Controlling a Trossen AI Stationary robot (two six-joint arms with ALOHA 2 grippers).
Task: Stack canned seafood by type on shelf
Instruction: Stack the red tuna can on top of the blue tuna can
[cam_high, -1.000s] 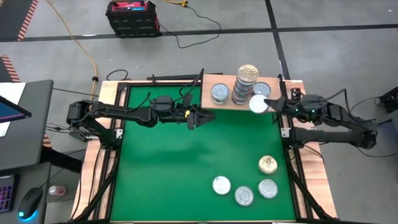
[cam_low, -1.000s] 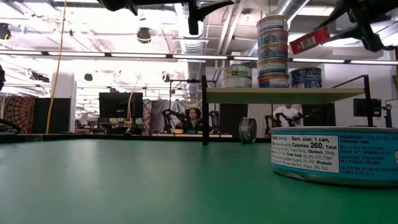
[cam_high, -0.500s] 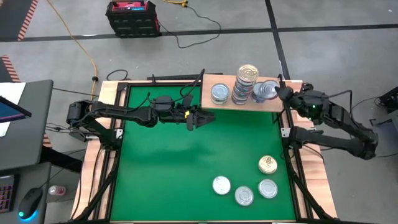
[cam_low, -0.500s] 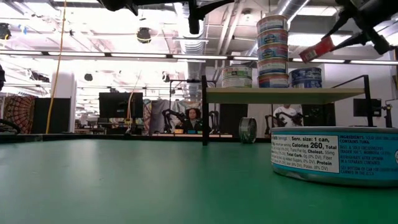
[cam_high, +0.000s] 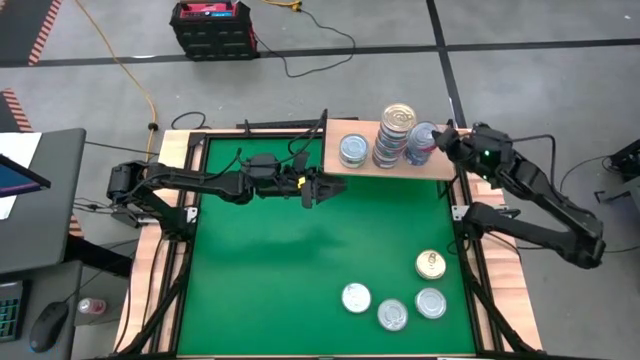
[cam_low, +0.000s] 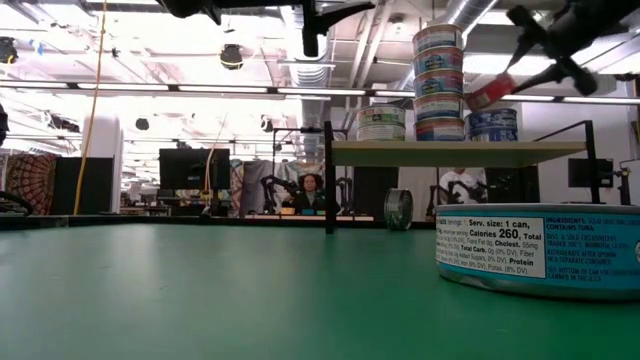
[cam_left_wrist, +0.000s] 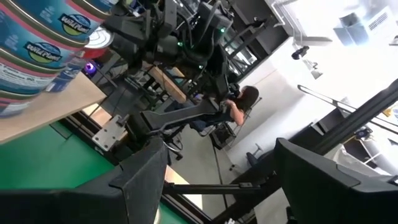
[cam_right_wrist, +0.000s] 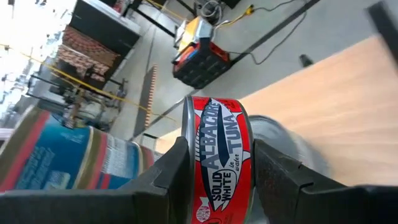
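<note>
Overhead, right gripper (cam_high: 447, 146) has carried its red tuna can (cam_high: 424, 143) from the shelf's front edge to above the short stack of two tins at the shelf's (cam_high: 352, 166) 3 o'clock end, so placement looks imminent. Counted: one tall stack (cam_high: 395, 133), one short stack of two tins at 9 o'clock, four loose tins on the green table (cam_high: 270, 270). Left gripper (cam_high: 312, 190) hovers idle, fingers spread.

Low view: the red can (cam_low: 490, 90) hangs tilted over the blue tins (cam_low: 491, 124).

Right wrist: fingers (cam_right_wrist: 168, 174) clamp the can (cam_right_wrist: 217, 155) edgewise.
</note>
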